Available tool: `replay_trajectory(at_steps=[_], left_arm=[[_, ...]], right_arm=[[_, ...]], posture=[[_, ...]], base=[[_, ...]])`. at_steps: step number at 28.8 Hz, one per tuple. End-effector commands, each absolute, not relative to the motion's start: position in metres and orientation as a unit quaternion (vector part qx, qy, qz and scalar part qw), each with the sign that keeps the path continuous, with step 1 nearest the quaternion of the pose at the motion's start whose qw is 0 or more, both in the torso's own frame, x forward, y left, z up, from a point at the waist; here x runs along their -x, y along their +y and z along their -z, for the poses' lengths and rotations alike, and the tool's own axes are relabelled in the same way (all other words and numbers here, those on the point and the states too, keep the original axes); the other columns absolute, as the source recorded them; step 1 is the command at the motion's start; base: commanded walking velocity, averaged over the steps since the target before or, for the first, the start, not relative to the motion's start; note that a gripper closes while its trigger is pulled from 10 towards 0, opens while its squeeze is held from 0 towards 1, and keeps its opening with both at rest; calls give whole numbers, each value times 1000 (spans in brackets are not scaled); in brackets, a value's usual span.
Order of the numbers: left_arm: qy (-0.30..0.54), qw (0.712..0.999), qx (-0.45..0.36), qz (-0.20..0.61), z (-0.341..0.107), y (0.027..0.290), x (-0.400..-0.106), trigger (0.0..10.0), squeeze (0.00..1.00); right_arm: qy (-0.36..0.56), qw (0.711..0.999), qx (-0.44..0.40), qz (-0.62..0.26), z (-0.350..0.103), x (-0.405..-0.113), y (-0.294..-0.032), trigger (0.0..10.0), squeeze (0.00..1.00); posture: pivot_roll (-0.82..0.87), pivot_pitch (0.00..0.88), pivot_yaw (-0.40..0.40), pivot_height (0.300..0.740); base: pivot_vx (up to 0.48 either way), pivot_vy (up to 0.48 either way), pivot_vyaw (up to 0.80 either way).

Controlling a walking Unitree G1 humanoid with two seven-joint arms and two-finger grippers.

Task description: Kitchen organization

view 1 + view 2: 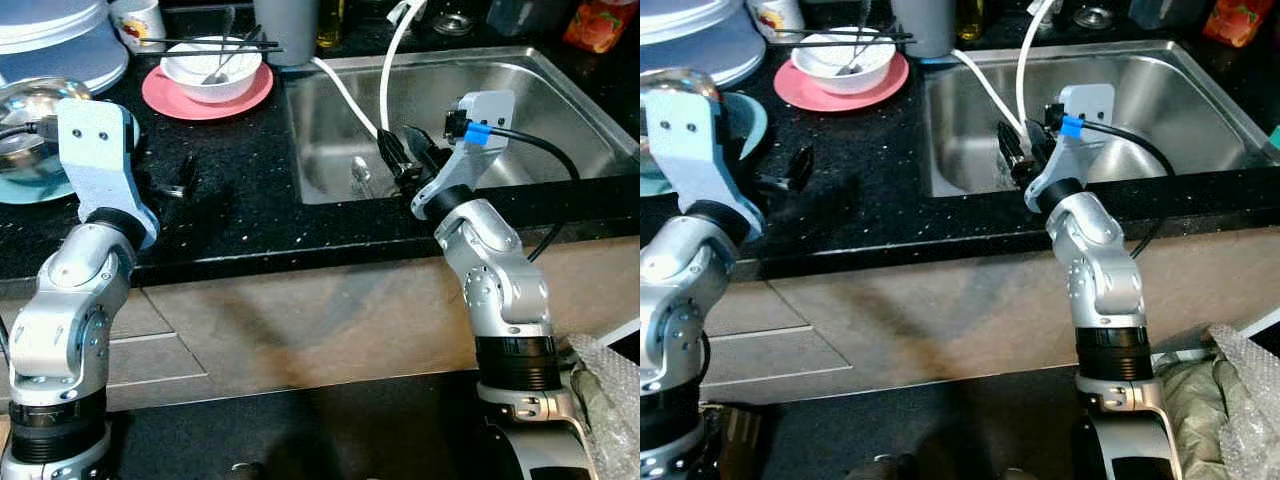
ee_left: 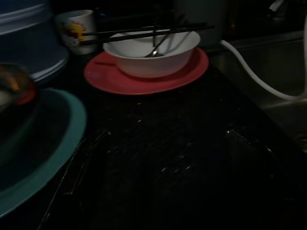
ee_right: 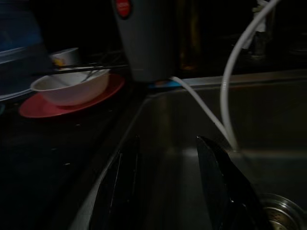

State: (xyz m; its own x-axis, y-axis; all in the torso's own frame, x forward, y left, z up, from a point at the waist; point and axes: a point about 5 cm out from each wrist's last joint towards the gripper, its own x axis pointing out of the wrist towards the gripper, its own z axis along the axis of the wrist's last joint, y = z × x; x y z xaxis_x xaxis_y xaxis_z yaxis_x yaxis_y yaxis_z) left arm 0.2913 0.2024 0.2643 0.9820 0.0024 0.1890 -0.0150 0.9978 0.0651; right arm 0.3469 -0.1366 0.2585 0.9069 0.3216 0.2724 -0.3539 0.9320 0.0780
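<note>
- White bowl [image 1: 212,68] with chopsticks [image 1: 215,44] sits on a red plate [image 1: 170,98], counter's eleven o'clock.
- Right gripper [image 1: 408,152] hangs open over the sink [image 1: 560,100].
- Left gripper [image 1: 180,180] rests over the counter [image 1: 240,200], fingers apart.

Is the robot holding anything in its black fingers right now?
No. The right gripper hangs open over the sink with nothing between its fingers. The left gripper hovers open over the counter, also empty.

No words or numbers can be read. The cup [image 2: 75,27] at the back of the tabletop [image 1: 240,190] has a picture, too blurry to tell.
</note>
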Motion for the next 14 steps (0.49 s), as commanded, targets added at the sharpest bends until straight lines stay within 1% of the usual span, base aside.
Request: replay_trajectory(at_steps=[1, 8, 14], left_arm=[[-101, 994, -28, 2, -264, 201, -288, 10000, 0], [-107, 994, -23, 5, -266, 201, -288, 10000, 0], [-109, 994, -22, 8, -267, 201, -289, 10000, 0]], right_arm=[[-128, 974, -64, -178, -258, -345, -135, 10000, 0], [-128, 974, -64, -178, -258, -345, -134, 10000, 0], [-130, 974, -65, -177, -258, -345, -135, 10000, 0]], posture=[[59, 128, -23, 740], [59, 126, -23, 740], [60, 126, -22, 740]], base=[[371, 0, 0], [366, 0, 0], [312, 0, 0]])
